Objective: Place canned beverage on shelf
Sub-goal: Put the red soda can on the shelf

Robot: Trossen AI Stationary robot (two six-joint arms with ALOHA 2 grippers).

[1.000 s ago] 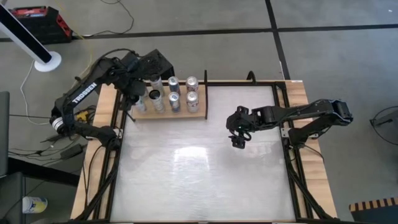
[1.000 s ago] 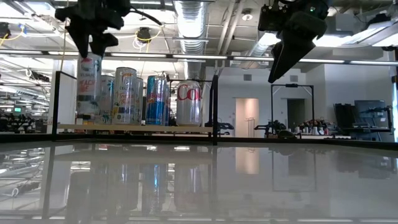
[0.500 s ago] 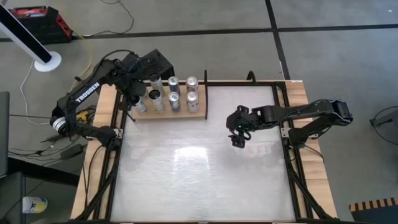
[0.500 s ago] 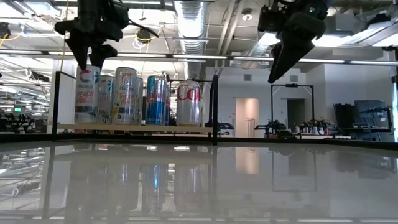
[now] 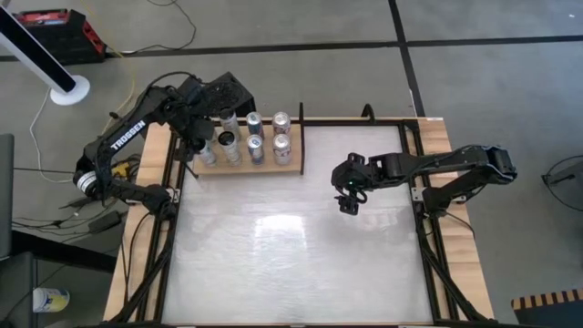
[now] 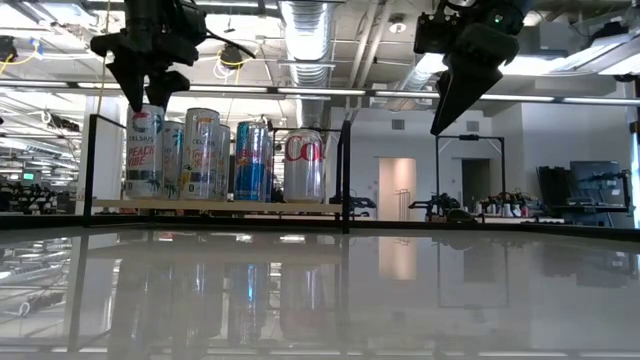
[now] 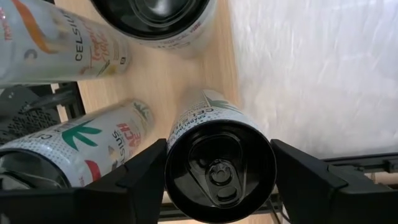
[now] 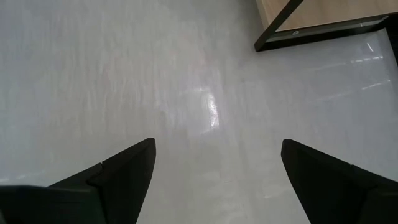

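From above, your left gripper (image 5: 205, 146) sits over the can (image 5: 208, 155) on the shelf (image 5: 290, 164), low down its fingers pinch that can's top, and your right gripper (image 6: 452, 112) hangs spread above the table (image 5: 291, 255).

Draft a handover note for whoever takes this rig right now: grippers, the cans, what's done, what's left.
Left gripper: jaws shut on the top of the tall white Celsius can.
Right gripper: jaws open, empty, hovering over the glossy white table.
Can: upright on the light-brown wooden shelf with black rails, at its front left corner, beside the other drink cans.
Done: can set down on the shelf.
Left: open the left jaws and lift straight up, probably clear of neighbouring cans.
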